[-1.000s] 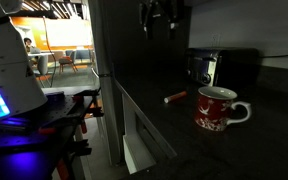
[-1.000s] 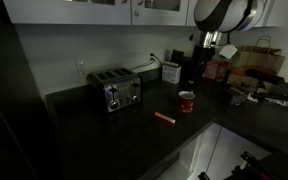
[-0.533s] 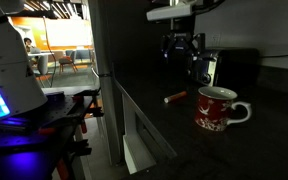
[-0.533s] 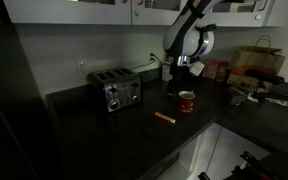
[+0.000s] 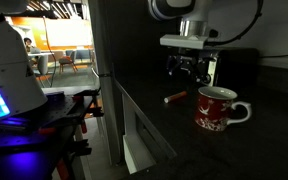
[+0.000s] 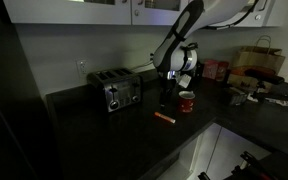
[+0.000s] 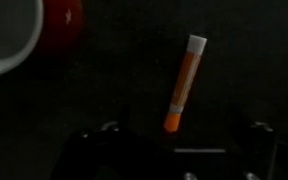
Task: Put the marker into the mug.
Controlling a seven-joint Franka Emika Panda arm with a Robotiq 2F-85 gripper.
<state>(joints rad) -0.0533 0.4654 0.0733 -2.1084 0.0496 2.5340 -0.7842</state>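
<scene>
I see the gripper [image 5: 187,76] hanging in the upper middle of the frame in an exterior view, over the dark counter [image 5: 184,145] and just above the marker [image 5: 174,97]. Its jaws stand wide open and hold nothing. In the wrist view the marker [image 7: 184,85] lies flat a little right of centre, slightly tilted, white end up and orange end down, with the two fingers [image 7: 96,140] at the bottom corners. The mug [image 5: 216,108] stands upright right of the marker, apart from it, with the handle pointing right.
</scene>
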